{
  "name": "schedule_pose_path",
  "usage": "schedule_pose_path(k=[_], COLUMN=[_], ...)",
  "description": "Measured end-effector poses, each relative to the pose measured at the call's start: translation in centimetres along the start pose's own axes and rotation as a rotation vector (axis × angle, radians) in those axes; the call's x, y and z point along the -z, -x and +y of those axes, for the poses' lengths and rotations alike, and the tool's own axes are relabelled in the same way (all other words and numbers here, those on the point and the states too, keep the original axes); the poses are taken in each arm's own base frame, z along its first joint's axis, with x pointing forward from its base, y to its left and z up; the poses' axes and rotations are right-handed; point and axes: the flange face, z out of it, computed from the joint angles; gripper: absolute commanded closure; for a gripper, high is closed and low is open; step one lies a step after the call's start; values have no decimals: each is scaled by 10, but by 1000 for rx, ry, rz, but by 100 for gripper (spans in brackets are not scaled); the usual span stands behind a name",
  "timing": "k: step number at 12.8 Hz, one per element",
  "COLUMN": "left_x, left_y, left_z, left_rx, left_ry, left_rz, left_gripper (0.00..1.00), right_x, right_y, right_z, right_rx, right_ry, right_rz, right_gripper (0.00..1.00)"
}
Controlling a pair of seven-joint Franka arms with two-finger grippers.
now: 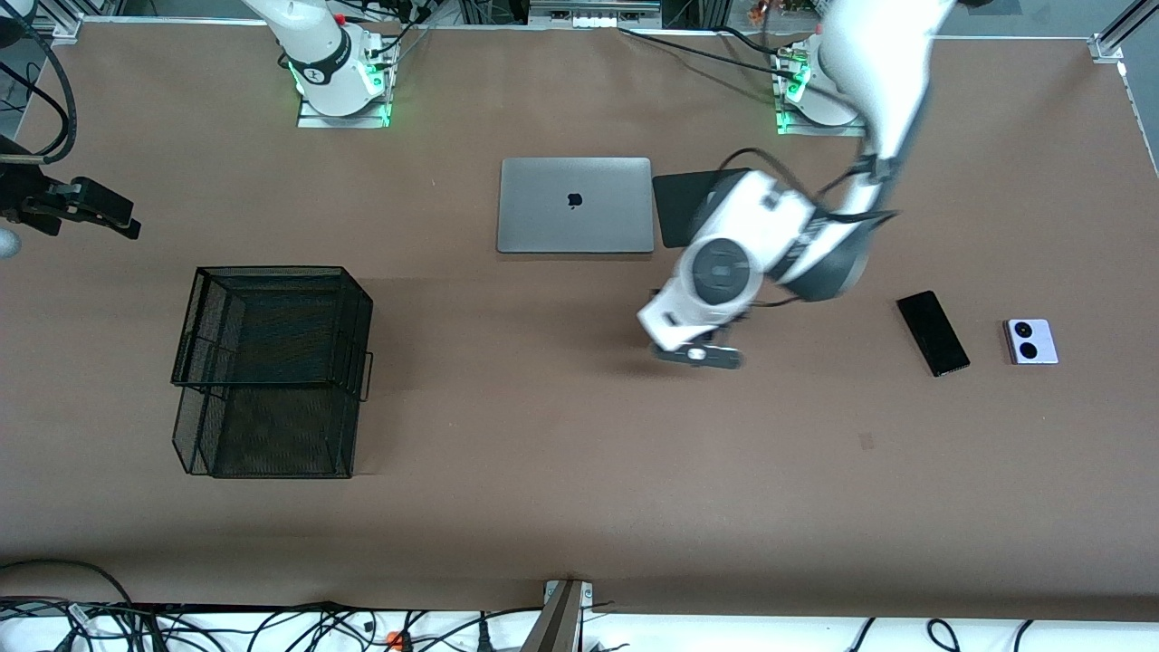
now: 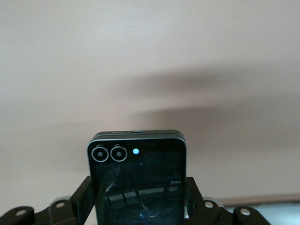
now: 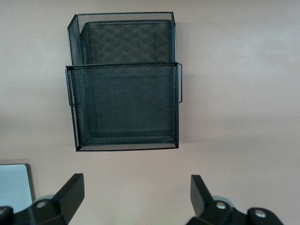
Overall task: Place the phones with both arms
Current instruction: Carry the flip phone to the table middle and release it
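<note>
My left gripper is shut on a small square black flip phone with two camera rings, its fingers pressed against the phone's sides. In the front view the left gripper hangs over bare table near the laptop, and the hand hides this phone. A long slim black phone and a lavender-white flip phone lie flat side by side at the left arm's end of the table. My right gripper is open and holds nothing. It waits at the right arm's end of the table.
A black wire-mesh basket stands toward the right arm's end, also in the right wrist view. A shut silver laptop lies mid-table with a black pad beside it, partly under the left arm.
</note>
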Motion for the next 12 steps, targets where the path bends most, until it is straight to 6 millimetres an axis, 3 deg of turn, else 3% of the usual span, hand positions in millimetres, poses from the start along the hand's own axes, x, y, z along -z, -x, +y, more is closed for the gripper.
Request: schedule_pose_path(k=[3, 7, 12], left_x=[-32, -64, -80], left_y=[-16, -13, -14], left_z=[38, 75, 79], left_rx=[3, 25, 48], left_ry=[98, 144, 143], left_rz=[100, 143, 136], left_gripper=[59, 57, 56], right_x=[-2, -5, -9], right_y=[-1, -3, -5], right_z=[0, 0, -1], right_rx=[0, 1, 2], right_ry=[0, 0, 0], right_rz=[-2, -7, -15], right_gripper=[0, 0, 0])
